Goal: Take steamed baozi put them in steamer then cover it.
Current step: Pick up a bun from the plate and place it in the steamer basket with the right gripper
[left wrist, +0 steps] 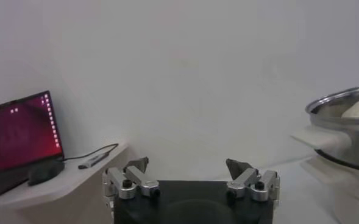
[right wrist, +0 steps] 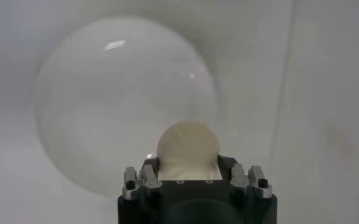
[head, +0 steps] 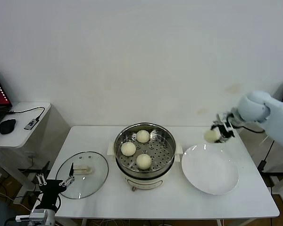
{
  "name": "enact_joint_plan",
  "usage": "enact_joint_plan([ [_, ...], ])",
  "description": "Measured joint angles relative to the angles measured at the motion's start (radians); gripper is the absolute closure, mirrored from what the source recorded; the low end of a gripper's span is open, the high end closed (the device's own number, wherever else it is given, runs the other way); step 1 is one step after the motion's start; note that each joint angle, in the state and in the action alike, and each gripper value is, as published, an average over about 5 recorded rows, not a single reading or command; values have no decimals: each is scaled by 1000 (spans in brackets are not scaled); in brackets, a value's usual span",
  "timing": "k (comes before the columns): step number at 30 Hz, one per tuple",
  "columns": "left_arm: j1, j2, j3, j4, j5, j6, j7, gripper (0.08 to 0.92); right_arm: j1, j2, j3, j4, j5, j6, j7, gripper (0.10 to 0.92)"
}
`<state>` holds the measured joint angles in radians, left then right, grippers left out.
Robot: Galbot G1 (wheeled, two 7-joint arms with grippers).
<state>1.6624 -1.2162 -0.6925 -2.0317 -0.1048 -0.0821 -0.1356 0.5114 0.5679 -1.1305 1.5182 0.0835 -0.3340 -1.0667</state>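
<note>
Nearest the head camera, the left gripper (head: 55, 182) hangs with fingers spread at the table's front left corner, just off the glass cover (head: 82, 174) lying flat (handle up) beside the steamer (head: 144, 153). Three baozi (head: 142, 136) sit on its perforated tray. Over the white plate's (head: 210, 170) far rim, the right gripper (head: 217, 133) clamps a fourth baozi (right wrist: 188, 149)
</note>
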Motion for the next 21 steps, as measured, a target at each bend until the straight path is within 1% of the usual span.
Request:
enact_joint_plan([
  [5, -2, -3, -1, 2, -2, 0, 0, 177, 109, 80, -94, 26, 140, -72, 42, 414],
  [11, 2, -12, -6, 4, -2, 0, 0, 177, 149, 189, -146, 30, 275, -156, 100, 414],
  [16, 7, -20, -13, -1, -1, 1, 0, 177, 134, 273, -161, 10, 341, -218, 138, 414],
  [21, 12, -26, -16, -3, 0, 1, 0, 177, 99, 345, -165, -23, 373, -261, 164, 414],
])
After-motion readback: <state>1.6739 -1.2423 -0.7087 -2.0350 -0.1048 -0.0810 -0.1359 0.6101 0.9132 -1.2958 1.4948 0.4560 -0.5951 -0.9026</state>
